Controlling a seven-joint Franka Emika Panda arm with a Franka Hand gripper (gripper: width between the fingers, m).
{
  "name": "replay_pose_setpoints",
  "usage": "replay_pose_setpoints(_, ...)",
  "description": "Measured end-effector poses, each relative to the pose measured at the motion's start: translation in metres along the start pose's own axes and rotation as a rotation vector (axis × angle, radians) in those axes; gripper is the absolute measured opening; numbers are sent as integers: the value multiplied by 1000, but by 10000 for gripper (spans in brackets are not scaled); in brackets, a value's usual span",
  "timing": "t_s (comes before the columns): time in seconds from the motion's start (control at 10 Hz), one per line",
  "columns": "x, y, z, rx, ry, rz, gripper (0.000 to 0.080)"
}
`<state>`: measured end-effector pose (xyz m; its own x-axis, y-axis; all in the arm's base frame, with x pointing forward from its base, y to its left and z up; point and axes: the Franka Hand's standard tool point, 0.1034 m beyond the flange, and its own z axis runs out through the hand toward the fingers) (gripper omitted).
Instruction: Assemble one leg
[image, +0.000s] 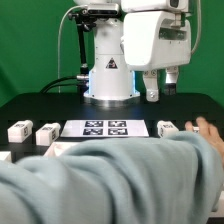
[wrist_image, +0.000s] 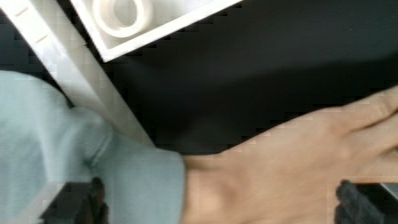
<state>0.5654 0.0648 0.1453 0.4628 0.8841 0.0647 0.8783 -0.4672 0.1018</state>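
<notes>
Four legs, small white blocks with black-and-white markers, lie on the black table in the exterior view: two at the left and two at the right. A person's hand rests on the outer right one. My gripper hangs well above the table, over the hand, open and empty. In the wrist view its dark fingertips stand wide apart around the gripper's middle. Under them lie the hand and a light blue sleeve. No leg shows in that view.
The person's arm in the light blue sleeve crosses the whole front of the table. The marker board lies at the middle. A large white panel with a round socket shows in the wrist view. The robot base stands behind.
</notes>
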Motion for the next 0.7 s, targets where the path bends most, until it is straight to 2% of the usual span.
replay_pose_setpoints(0.7,0,0,1,2,-1,-1,650)
